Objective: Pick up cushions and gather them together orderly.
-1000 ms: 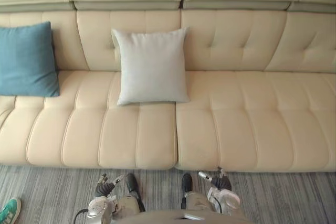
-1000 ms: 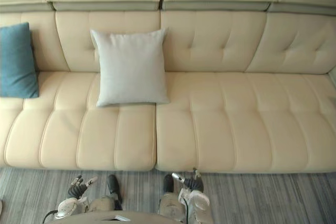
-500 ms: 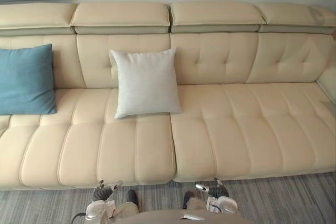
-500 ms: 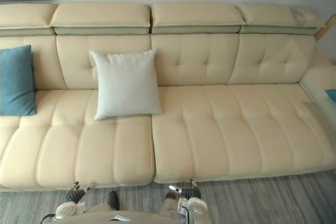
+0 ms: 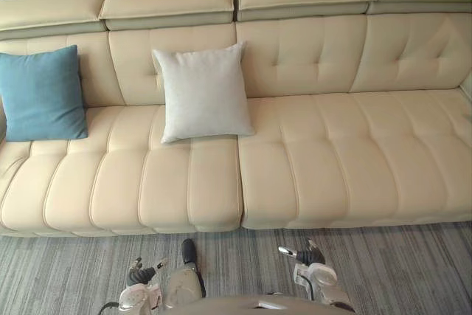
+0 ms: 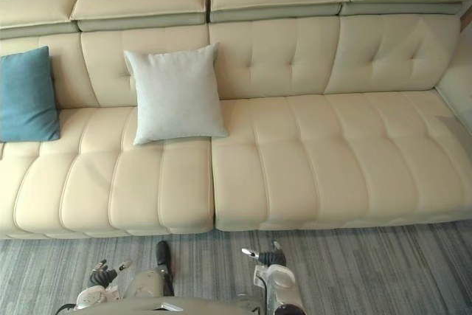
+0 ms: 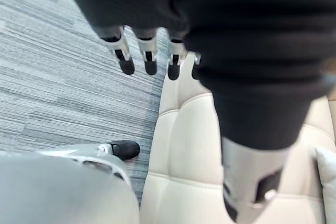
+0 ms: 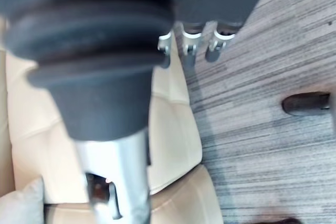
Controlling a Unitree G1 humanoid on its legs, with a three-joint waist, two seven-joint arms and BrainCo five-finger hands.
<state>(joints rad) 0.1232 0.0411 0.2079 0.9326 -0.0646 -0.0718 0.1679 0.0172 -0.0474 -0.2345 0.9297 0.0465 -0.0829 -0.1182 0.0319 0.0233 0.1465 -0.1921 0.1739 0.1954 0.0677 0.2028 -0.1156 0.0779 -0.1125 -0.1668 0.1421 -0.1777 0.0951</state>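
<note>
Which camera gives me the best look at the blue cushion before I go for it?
The left eye view: the blue cushion shows almost whole there, leaning on the sofa backrest at the robot's far left. The right eye view cuts off its left part at the picture's edge. Both wrist views look at sofa seat and carpet.

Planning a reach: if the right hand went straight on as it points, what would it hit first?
Probably the front of the sofa, past some carpet; the right hand hangs low, so depth is unclear.
</note>
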